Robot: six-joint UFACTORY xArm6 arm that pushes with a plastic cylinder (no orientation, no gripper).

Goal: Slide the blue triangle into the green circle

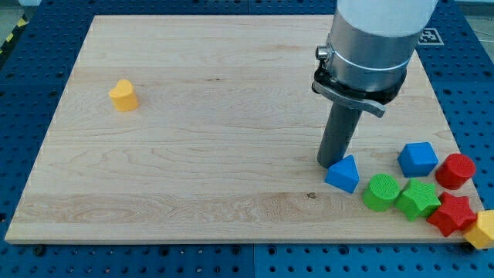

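— One question: where is my tip [330, 163]?
— Touching the blue triangle [343, 174] at its 10 o'clock; it holds nothing. Green circle [380, 192] sits just beside the triangle, at 4 o'clock.

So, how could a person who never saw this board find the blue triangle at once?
Start at the wooden board and go to the cluster of blocks at the view's bottom right. The blue triangle is the cluster's leftmost block, just left of the green circle, with my tip at its upper left. The other blue block is cube-like.
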